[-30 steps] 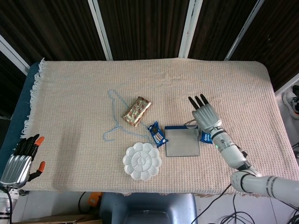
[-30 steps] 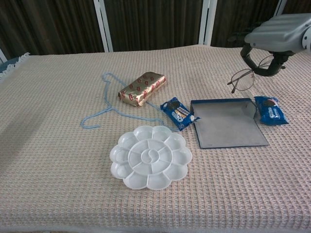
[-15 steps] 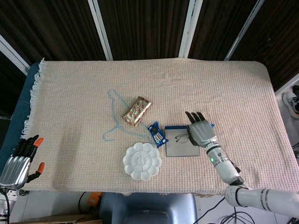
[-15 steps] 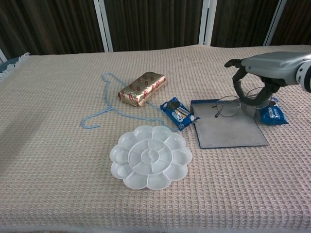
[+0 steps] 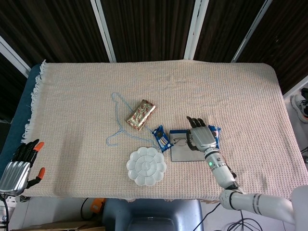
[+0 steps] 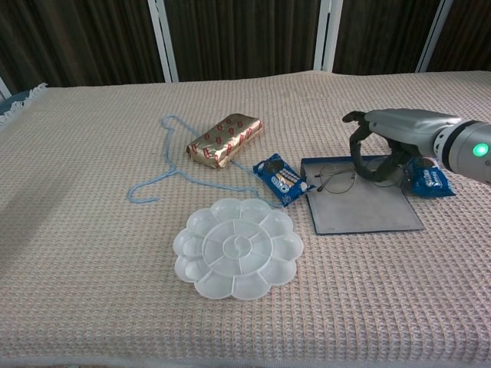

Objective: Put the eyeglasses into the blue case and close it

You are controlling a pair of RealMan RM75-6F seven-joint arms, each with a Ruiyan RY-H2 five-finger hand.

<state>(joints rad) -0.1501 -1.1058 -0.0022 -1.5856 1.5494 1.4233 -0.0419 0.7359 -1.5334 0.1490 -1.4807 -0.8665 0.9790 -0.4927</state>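
Observation:
The open blue case (image 6: 364, 211) lies flat on the cloth, right of centre, showing its grey lining (image 5: 186, 153). Thin-rimmed eyeglasses (image 6: 335, 180) sit low over the case's far part, with the left lens near the case's left edge (image 5: 179, 141). My right hand (image 6: 386, 144) curls its fingers around the right lens and holds the glasses just above or on the lining; which, I cannot tell. From the head view the right hand (image 5: 202, 136) covers the case's far right corner. My left hand (image 5: 19, 166) hangs off the table's near left corner, fingers apart, holding nothing.
A blue cookie pack (image 6: 281, 179) touches the case's left edge and another (image 6: 430, 178) lies at its right, behind the hand. A white flower-shaped palette (image 6: 238, 247) sits in front left. Behind the palette lie a gold wrapped bar (image 6: 225, 139) and a light blue hanger (image 6: 173, 165).
My right hand has carried the eyeglasses down and leftward from above the table beyond the case to low over the case's far part. The left hand has stayed put.

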